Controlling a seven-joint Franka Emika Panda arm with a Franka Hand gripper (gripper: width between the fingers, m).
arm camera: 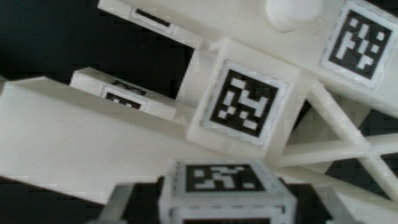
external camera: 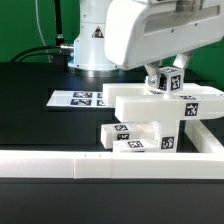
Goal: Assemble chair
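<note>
gripper (external camera: 168,80) pinching a little tagged cube (external camera: 169,83), right over the half-built chair (external camera: 150,122), chair sitting in the corner of the rail (external camera: 60,165) at the table (external camera: 35,125) edge, marker board (external camera: 78,98) lying near it

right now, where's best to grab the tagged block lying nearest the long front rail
Likely across the block's narrow width, from its free left end: it lies flat, a chair beam overhanging its top, while the rail in front and another chair piece behind block approaches from those sides.
</note>
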